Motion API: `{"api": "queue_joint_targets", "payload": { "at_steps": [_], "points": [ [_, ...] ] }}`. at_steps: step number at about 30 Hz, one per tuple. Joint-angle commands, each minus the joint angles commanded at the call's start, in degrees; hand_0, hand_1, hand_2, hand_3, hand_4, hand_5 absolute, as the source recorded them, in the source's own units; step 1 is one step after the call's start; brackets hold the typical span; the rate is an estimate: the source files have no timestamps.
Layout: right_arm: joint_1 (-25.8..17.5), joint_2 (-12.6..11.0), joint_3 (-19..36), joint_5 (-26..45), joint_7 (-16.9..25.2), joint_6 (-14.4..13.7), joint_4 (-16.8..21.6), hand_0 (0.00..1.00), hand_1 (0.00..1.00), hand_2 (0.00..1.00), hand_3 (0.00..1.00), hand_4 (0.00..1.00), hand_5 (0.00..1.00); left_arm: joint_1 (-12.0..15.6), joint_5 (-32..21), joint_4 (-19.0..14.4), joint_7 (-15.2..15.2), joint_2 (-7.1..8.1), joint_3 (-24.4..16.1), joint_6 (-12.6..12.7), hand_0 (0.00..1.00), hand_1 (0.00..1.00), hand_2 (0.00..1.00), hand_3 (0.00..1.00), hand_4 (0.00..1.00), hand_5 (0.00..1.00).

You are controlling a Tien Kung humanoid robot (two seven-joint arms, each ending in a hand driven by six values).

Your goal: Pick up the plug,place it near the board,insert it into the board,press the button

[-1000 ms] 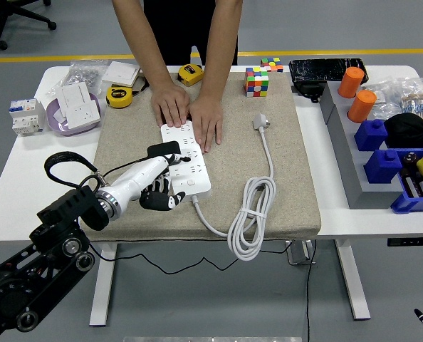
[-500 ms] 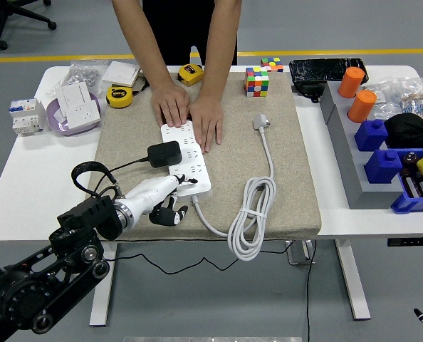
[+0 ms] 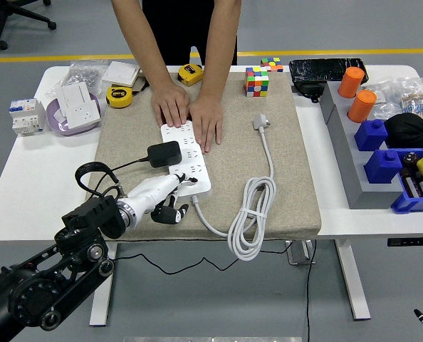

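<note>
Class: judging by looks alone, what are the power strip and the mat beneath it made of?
Power strip: probably hard plastic, white with a smooth, slightly glossy moulded surface. Mat: likely woven fabric or felt over padding, beige, matte and speckled, with a thick, soft-looking edge.

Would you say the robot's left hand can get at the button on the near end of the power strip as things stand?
Probably yes. The left hand sits right at the near end of the power strip, with nothing between them. The black plug and the person's hands are farther up the strip.
</note>
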Motion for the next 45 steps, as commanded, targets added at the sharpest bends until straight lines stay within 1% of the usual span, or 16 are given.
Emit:
{"api": "queue_joint_targets", "payload": {
  "at_steps": [6, 11, 19, 24, 36, 45],
  "points": [
    [-0.12, -0.02, -0.24, 0.12, 0.04, 0.08, 0.0, 0.951, 0.901, 0.85, 0.869, 0.998, 0.998, 0.25, 0.6, 0.39, 0.41, 0.09, 0.13, -0.43, 0.074, 0.037, 0.155, 0.873, 0.497, 0.002],
    [-0.13, 0.02, -0.46, 0.24, 0.06, 0.12, 0.0, 0.95, 0.901, 0.85, 0.869, 0.998, 0.998, 0.38, 1.01, 0.89, -0.03, 0.09, 0.17, 0.24, 0.073, 0.037, 0.155, 0.873, 0.496, 0.002],
    [-0.23, -0.05, -0.19, -0.04, -0.01, 0.12, 0.0, 0.95, 0.901, 0.85, 0.868, 0.998, 0.998, 0.03, 1.07, 0.27, -0.39, -0.11, 0.1, 0.5, 0.073, 0.037, 0.156, 0.871, 0.496, 0.002],
    [-0.17, -0.04, -0.34, 0.08, 0.02, 0.14, 0.0, 0.95, 0.901, 0.85, 0.869, 0.998, 0.998, -0.12, 1.43, 1.25, -0.49, -0.39, -0.29, 0.64, 0.073, 0.036, 0.155, 0.87, 0.497, 0.002],
    [-0.12, 0.05, -0.15, 0.03, 0.03, 0.12, 0.0, 0.95, 0.901, 0.85, 0.868, 0.998, 0.998, -0.05, 2.09, 1.81, -0.23, -0.45, -0.56, 0.36, 0.074, 0.036, 0.155, 0.867, 0.495, 0.002],
    [0.0, 0.1, 0.12, -0.02, 0.0, 0.11, 0.0, 0.95, 0.901, 0.85, 0.868, 0.998, 0.998, -0.28, 2.99, 2.32, -0.33, -0.6, -1.35, 0.62, 0.074, 0.035, 0.156, 0.864, 0.494, 0.002]
  ]
}}
